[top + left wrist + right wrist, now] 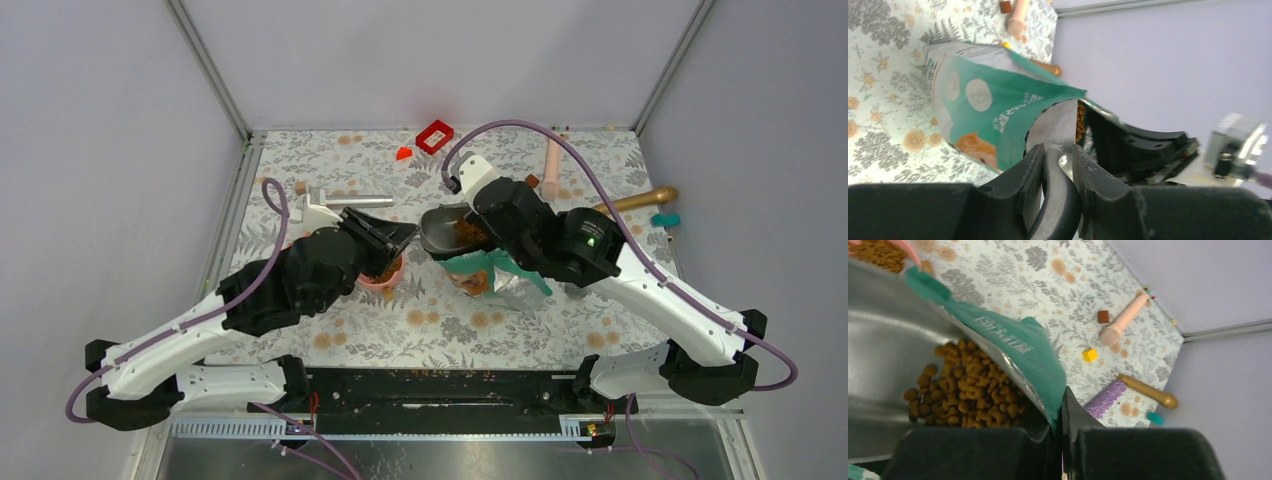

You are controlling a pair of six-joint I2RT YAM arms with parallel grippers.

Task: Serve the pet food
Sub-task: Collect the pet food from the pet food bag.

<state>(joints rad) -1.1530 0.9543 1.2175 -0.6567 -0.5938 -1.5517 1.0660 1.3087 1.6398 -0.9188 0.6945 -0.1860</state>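
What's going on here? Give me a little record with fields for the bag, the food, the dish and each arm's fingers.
pouch: teal-green, mouth open, foil lining showing
kibble: brown pellets lying inside the pouch
pink bowl: near the pouch mouth, some kibble in it
right fingers: pinched shut on the pouch's rim
left fingers: clamped on a grey piece at the pouch mouth, nature unclear

I see a table [560,330] covered by a cloth printed with grey leaves and orange flowers. Plain pale-lilac panels enclose it: left wall [100,150], back wall [440,50], right wall [760,120]. A metal post stands at each rear corner: left post [208,65], right post [680,60]. A black rail [440,385] runs along the near edge. Lighting is even and the shadows are soft.
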